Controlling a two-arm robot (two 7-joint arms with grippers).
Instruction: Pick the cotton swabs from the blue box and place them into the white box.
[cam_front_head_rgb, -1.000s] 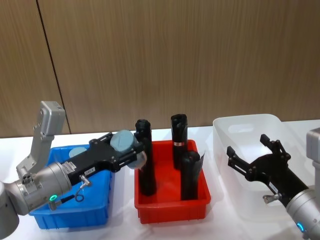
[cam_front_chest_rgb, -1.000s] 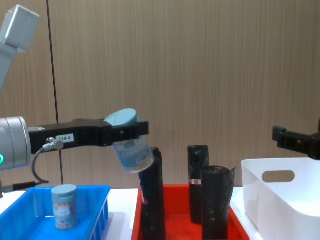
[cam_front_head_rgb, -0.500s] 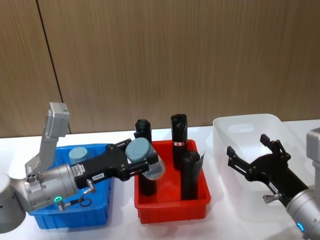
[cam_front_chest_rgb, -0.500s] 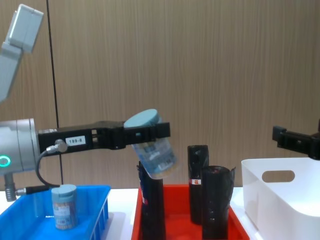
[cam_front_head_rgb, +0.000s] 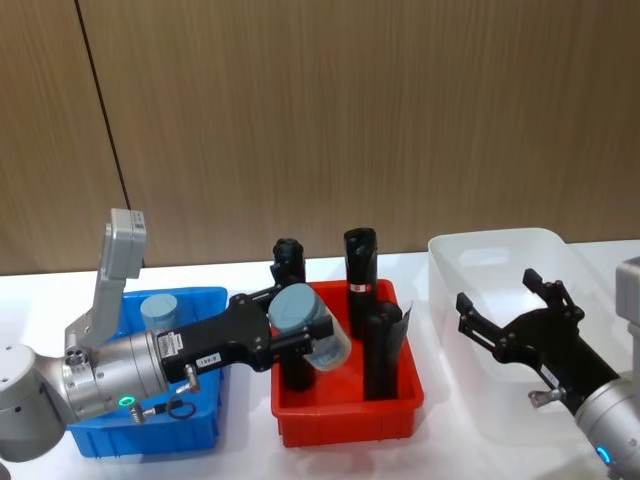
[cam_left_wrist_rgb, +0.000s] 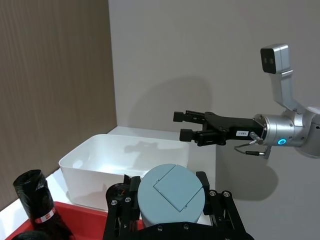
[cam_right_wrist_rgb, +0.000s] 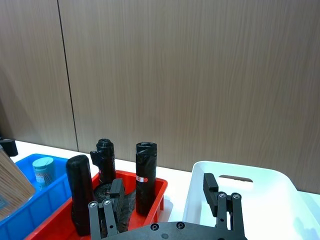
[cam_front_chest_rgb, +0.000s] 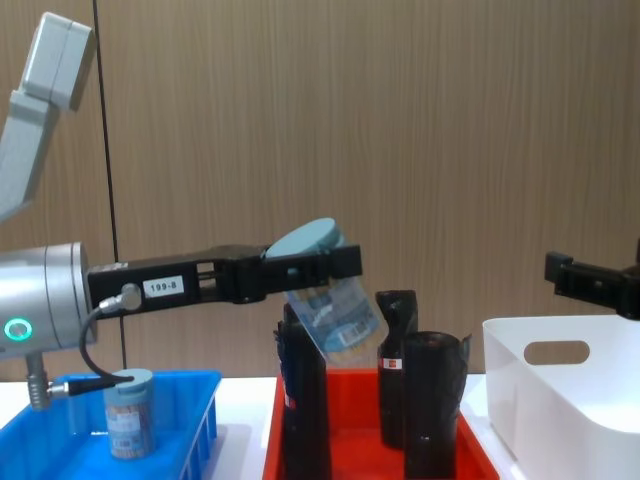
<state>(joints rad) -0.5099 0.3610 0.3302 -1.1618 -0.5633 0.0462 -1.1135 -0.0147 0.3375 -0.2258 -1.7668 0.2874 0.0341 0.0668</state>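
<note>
Mid-transfer: the left claw (cam_front_head_rgb: 290, 335) is pinching a tilted small clear cylindrical cotton-swab tub with a grey-blue lid (cam_front_head_rgb: 308, 325) above the red plastic tray (cam_front_head_rgb: 345, 415), likely needing travel onward to the glossy white plastic bin (cam_front_head_rgb: 500, 243) well beyond this claw, where the right claw (cam_front_head_rgb: 497, 290) is hovering spread.

4 upright black rolls (cam_front_head_rgb: 358, 262) in red tray (cam_front_head_rgb: 345, 415) block low route; white box (cam_front_head_rgb: 480, 245) open-topped, right end effector (cam_front_head_rgb: 494, 288) above.

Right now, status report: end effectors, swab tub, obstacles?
Left end effector shut on clear grey-lidded swab tub. Right end effector open near white plastic bin. Black wrapped rolls beneath.
</note>
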